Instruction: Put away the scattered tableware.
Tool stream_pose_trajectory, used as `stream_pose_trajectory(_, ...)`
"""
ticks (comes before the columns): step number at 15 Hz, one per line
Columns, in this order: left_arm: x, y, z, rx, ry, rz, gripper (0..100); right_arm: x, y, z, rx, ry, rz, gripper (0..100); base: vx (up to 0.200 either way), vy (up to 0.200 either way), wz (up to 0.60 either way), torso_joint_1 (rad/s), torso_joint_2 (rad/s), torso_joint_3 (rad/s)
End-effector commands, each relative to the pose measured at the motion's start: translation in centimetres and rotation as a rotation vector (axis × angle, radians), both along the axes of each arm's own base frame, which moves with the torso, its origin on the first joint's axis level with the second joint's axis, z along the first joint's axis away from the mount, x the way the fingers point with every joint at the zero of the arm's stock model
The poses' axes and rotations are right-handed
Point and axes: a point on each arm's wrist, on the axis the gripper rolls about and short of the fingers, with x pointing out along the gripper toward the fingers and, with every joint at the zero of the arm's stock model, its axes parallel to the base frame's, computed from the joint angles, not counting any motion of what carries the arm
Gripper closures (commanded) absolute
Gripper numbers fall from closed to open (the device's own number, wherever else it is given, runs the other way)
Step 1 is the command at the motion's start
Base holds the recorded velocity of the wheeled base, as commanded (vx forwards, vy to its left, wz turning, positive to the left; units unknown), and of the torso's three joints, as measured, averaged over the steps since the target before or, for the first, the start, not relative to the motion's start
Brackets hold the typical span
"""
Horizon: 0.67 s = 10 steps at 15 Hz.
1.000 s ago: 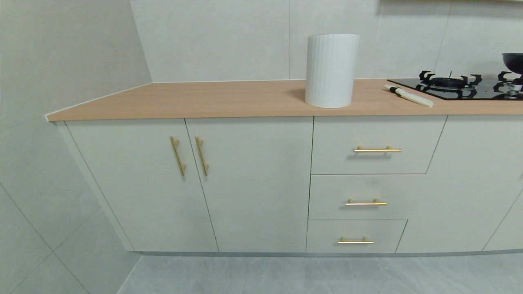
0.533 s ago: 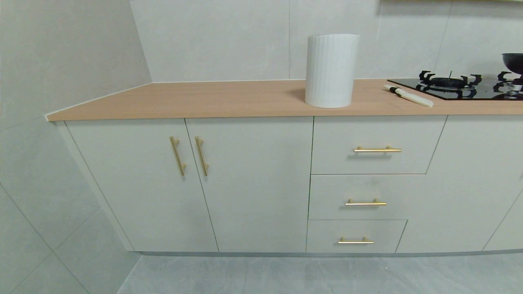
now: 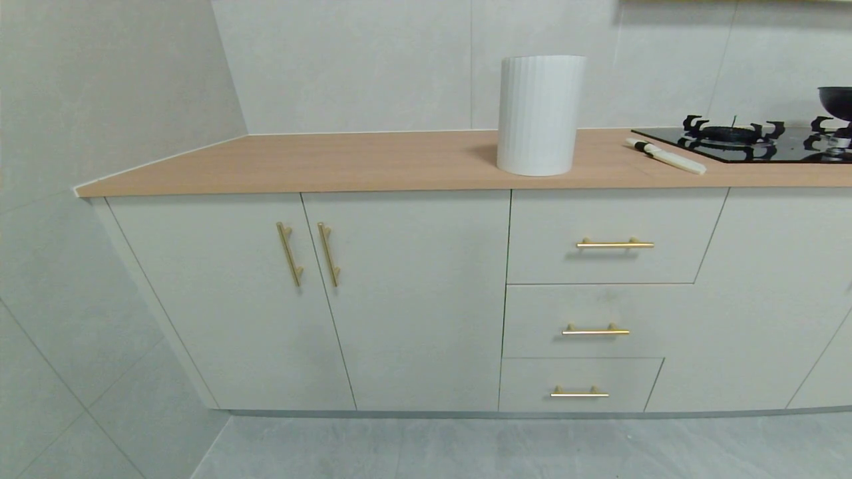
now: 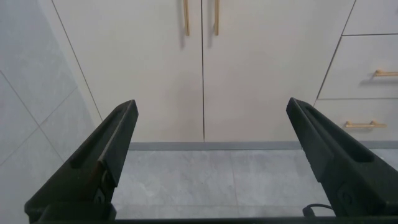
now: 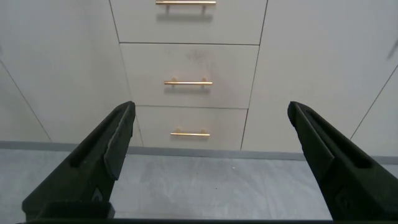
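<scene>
Knife (image 3: 664, 156): is lying flat on the countertop (image 3: 333, 163), far right, between the ribbed white canister (image 3: 540, 114) and the hob (image 3: 752, 143).
Left gripper (image 4: 210, 109): yours is hanging low with its fingers spread wide, grasping nothing, facing the cupboard doors (image 4: 261, 62).
Right gripper (image 5: 211, 109): yours is gaping wide, empty, facing the drawers (image 5: 186, 62).

**Three views around the drawer stack**

From the head we look forward and down at the drawer stack (image 3: 586, 319) from some way back, with the worktop (image 3: 333, 163) above it and the double doors (image 3: 309, 299) to its left. Our left wrist view sits low and nearer, looking past the left gripper (image 4: 211, 115) at those doors, the stack just beside them. Our right wrist view, equally low, looks past the right gripper (image 5: 211, 112) straight at the stack. All three share its fronts.
</scene>
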Motion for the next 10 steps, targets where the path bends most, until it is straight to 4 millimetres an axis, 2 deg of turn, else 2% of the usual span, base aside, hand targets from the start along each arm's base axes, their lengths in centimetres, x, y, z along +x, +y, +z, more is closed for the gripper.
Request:
stream_pose_trajectory(1, 0.0, 0.0, 0.02, 0.0, -0.001, 0.0, 0, 0.02, 0.0, 0.0, 0.002, 0.004, 0.001, 0, 0.0, 0.0, 0.0, 0.0, 0.0, 0.0)
stream_pose_trajectory(9, 0.01, 0.0, -0.02, 0.007, 0.001, -0.002, 0, 0.02, 0.0, 0.01, 0.016, 0.003, 0.001, 0, 0.0, 0.0, 0.0, 0.0, 0.0, 0.0)
stream_pose_trajectory(10, 0.01, 0.0, -0.02, 0.007, 0.001, -0.002, 0, 0.02, 0.0, 0.01, 0.016, 0.003, 0.001, 0, 0.2, 0.0, 0.0, 0.002, 0.01, -0.002)
